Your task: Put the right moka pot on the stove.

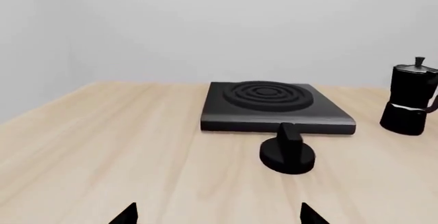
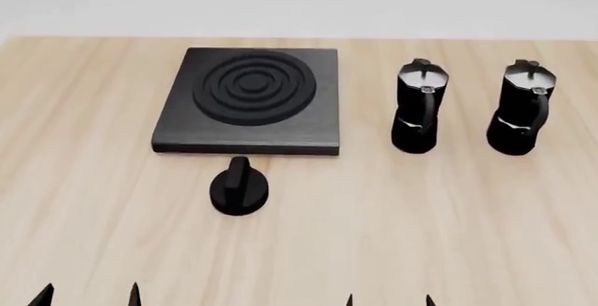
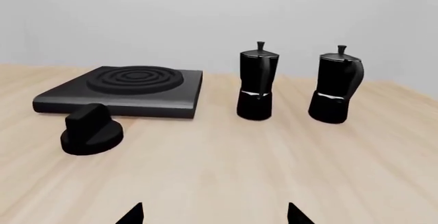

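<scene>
Right moka pot (image 2: 522, 110): standing upright on the wooden table (image 2: 449, 222) at the upper right of the head view, handle facing the camera, nothing touching it.
Twin moka pot (image 2: 418, 107): standing upright just to its left in the head view, a clear gap between the two, also upright.
Stove (image 2: 251, 101): sitting flat at upper centre-left of the head view, rings bare, nothing resting on it; well apart from the right moka pot, with the twin standing between them.
Knob (image 2: 240, 188): lying on the table just below the stove's near edge, close to it but not touching.
Right gripper (image 2: 390, 300): only the two fingertips are peeking in at the bottom edge, right of centre; fingers are standing apart, holding nothing, well short of both pots.
Left gripper (image 2: 89, 296): tips showing at the bottom left corner, likewise spread and gripping nothing, hovering near the table's front.
</scene>
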`<state>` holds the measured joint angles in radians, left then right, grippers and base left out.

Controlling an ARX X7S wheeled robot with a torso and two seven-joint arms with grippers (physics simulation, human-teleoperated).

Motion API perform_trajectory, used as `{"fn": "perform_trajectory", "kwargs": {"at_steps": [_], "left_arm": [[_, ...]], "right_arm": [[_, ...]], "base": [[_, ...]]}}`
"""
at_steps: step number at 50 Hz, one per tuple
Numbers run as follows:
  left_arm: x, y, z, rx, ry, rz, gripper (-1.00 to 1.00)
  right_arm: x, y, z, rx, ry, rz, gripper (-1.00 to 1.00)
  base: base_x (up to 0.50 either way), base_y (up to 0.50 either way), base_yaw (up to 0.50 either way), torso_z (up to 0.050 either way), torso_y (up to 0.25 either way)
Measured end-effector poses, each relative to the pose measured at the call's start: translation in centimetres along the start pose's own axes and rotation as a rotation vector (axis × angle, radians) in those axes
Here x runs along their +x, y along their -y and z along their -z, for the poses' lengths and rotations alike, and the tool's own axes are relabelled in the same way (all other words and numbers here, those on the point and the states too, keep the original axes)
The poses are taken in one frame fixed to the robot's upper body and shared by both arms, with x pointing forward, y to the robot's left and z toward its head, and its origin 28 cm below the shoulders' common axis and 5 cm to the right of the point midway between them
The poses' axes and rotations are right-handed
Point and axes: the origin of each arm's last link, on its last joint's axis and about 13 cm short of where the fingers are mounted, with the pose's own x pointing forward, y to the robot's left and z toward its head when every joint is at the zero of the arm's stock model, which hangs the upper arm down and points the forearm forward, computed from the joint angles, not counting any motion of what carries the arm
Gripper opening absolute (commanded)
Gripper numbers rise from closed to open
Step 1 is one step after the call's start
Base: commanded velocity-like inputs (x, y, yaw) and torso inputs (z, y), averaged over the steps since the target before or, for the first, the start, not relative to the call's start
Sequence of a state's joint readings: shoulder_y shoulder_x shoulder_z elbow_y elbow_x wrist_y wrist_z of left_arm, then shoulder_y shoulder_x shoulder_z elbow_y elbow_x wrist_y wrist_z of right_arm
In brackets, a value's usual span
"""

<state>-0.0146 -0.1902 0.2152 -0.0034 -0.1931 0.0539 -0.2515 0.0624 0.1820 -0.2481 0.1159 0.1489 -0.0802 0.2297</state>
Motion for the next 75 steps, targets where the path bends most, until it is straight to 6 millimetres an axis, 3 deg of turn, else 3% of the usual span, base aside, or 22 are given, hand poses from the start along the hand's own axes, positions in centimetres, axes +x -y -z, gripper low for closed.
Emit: {"fn": "perform_trajectory", "kwargs": {"at_steps": [75], "left_arm": [[-0.03,0.00,-0.06,-0.002,0.005,0.000,1.00]], "right_arm": [[0.03,0.08,0.09,0.003,0.000,0.003,1.00]], "base": [[0.28,0.00,0.00,0.000,0.000]]}}
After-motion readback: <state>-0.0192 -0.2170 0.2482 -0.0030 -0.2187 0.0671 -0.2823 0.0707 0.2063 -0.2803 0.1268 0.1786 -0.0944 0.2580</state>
